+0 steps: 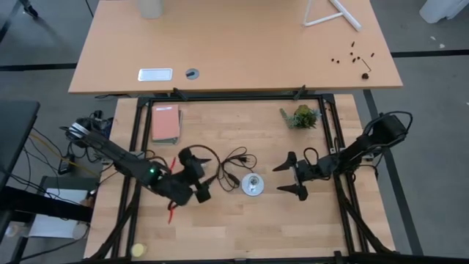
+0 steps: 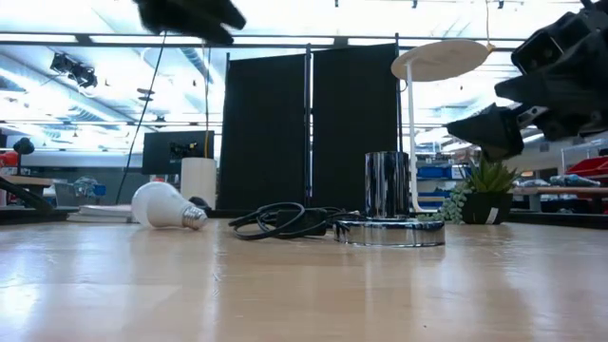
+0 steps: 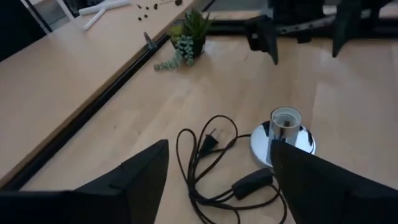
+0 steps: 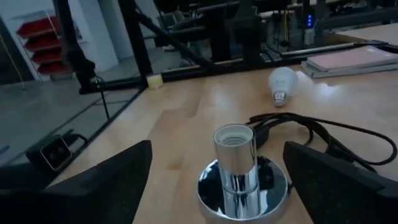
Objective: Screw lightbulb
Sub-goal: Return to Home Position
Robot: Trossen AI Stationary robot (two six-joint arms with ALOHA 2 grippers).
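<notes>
The white lightbulb (image 2: 166, 204) lies on its side on the table, screw base toward the cord; it also shows in the right wrist view (image 4: 281, 81), past the socket. The silvery socket (image 1: 251, 185) stands upright on its round disc, with its black cord (image 1: 233, 165) coiled beside it. My left gripper (image 3: 217, 186) is open and empty, raised left of the socket (image 3: 285, 124) over the cord. My right gripper (image 1: 287, 178) is open and empty, right of the socket, its fingers on either side of the socket (image 4: 235, 155) in its wrist view, apart from it.
A small potted plant (image 1: 302, 116) stands at the far right and a pink book (image 1: 165, 123) lies at the far left. A yellow piece (image 1: 138, 250) lies near the front left corner. Black frame rails (image 1: 234, 97) edge the table.
</notes>
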